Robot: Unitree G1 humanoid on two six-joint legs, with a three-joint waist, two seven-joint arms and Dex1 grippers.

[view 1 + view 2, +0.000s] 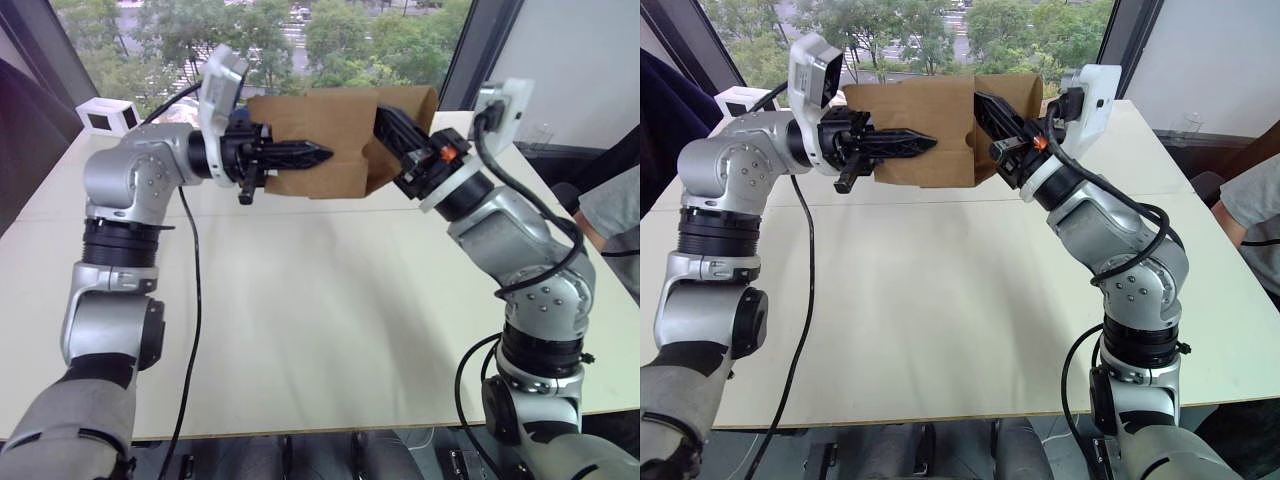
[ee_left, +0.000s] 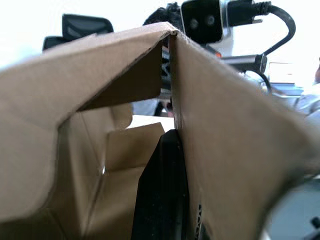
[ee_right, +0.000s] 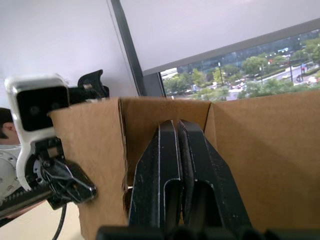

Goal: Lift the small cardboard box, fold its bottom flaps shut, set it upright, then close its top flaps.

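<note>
Pale table point(image 1: 330, 330) before a window with trees; white box with dark window point(image 1: 108, 117) at far left corner. Small cardboard box point(image 1: 335, 125) aloft above far table edge, between both arms, long axis crosswise. Left gripper point(image 1: 300, 155) fingers closed on near wall from robot's left. Right gripper point(image 1: 990, 110) fingers pressed together, against right end. Both touching; flaps apparently unfolded; next fold likely by right gripper.
</note>
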